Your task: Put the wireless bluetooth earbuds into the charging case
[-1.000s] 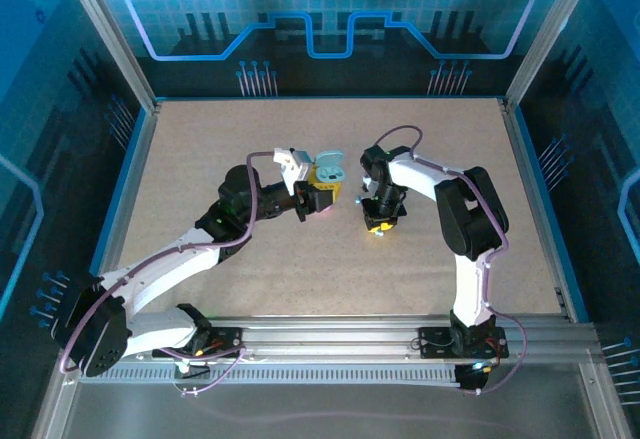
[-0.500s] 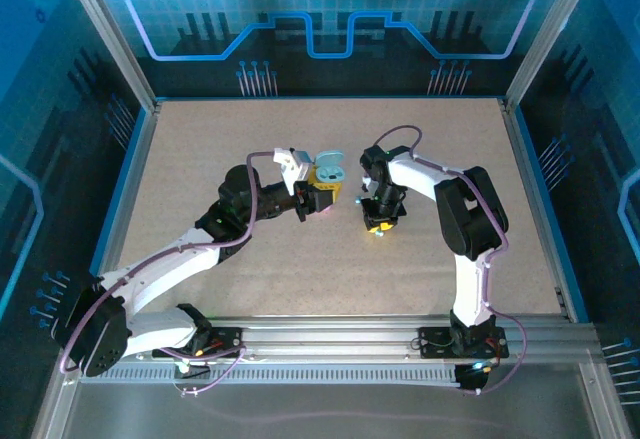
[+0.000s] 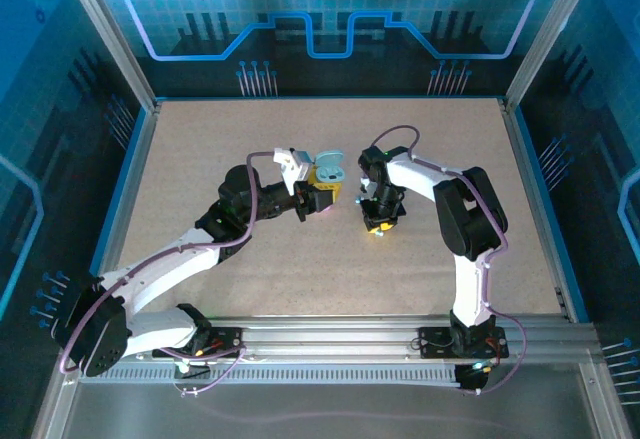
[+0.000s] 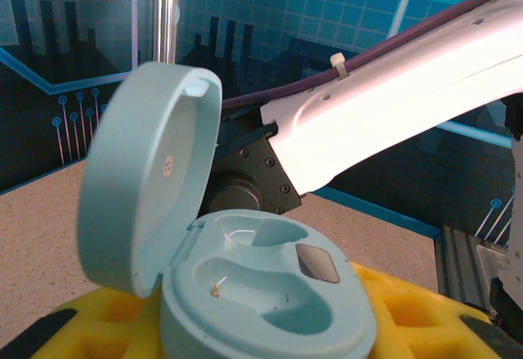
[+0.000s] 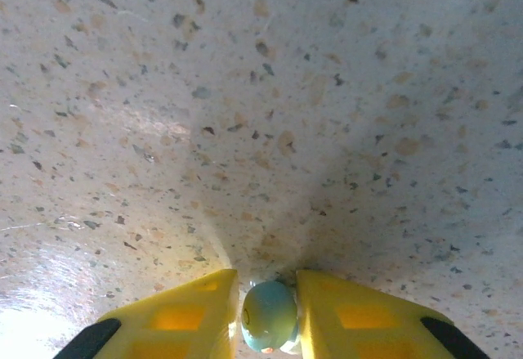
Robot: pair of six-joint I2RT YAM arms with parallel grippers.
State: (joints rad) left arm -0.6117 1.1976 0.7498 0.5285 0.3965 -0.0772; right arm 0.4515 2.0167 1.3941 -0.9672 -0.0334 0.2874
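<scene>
A: Teal plastic is what you steer by. From above, the charging case (image 3: pixel 328 171) sits pinched in your left gripper (image 3: pixel 322 191) with its lid raised. Your right gripper (image 3: pixel 378 223) hangs just to the right of the case, low over the table (image 3: pixel 220 139).

B: Against a second ago, nothing there has shifted that I can make out. The case and both arms stand as they did.

A: In the left wrist view, the lid (image 4: pixel 143 179) is tipped back to the left and both wells (image 4: pixel 261 281) below it are empty. The yellow fingers (image 4: pixel 409 310) clamp the case's base from either side. Hold it firm, with the opening facing up.

B: In the right wrist view, a teal earbud (image 5: pixel 269 316) is nipped between your right fingers (image 5: pixel 351 318), with the speckled table beyond it. I cannot tell whether it touches the table, or which way its stem points.

A: So, as I judge it, you carry the bud over to the case and come down on one empty well from above, not from the side, so you miss the lid. Match the bud's shape to the well and lower slowly. Let go only once it seats, because a tilted bud will likely ride on the rim.
</scene>
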